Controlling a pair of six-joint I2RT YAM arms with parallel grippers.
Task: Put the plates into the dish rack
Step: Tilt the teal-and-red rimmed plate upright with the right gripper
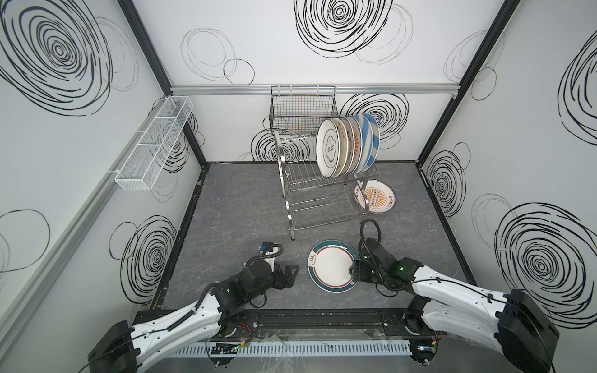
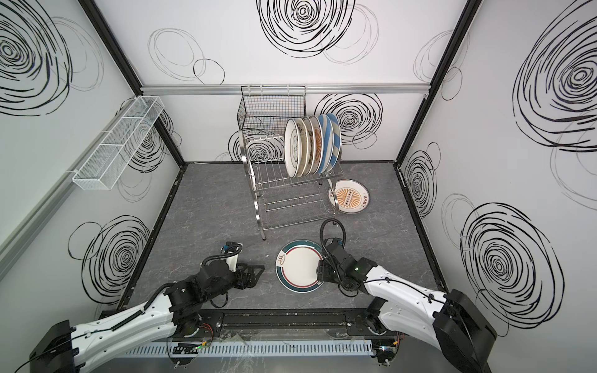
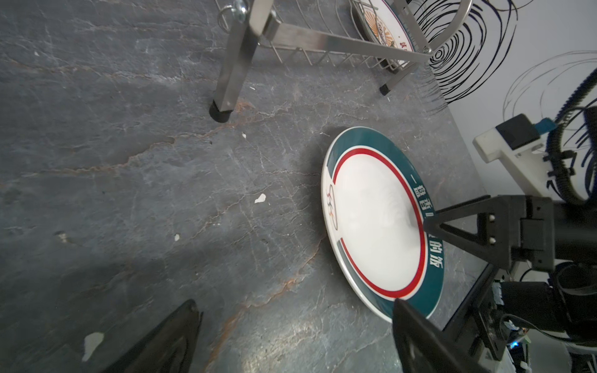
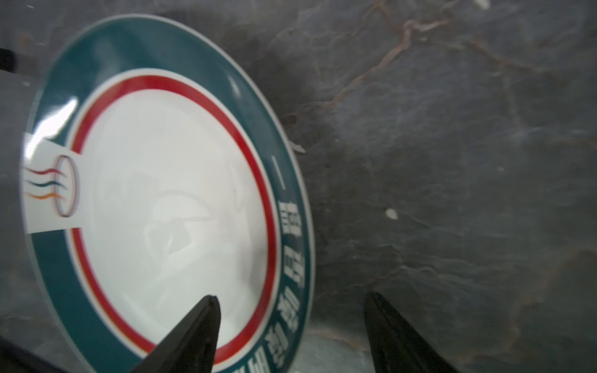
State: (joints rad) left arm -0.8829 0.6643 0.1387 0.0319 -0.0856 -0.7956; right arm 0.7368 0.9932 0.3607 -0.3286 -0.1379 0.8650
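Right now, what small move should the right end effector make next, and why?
Probably close the right end effector on the rim of the green-rimmed plate. It is open astride that rim, one tip over the plate, one over the table, and the plate lies flat, not yet gripped.

plates (image 1: 329,148) on dish rack (image 1: 310,187) | rear plate (image 1: 376,197) right of it | front plate (image 1: 331,266) before it

Green-rimmed plate (image 1: 332,266): teal rim, red ring, white centre. Sunburst plate (image 1: 378,197): orange rays. Tabletop (image 1: 242,210): grey marbled.
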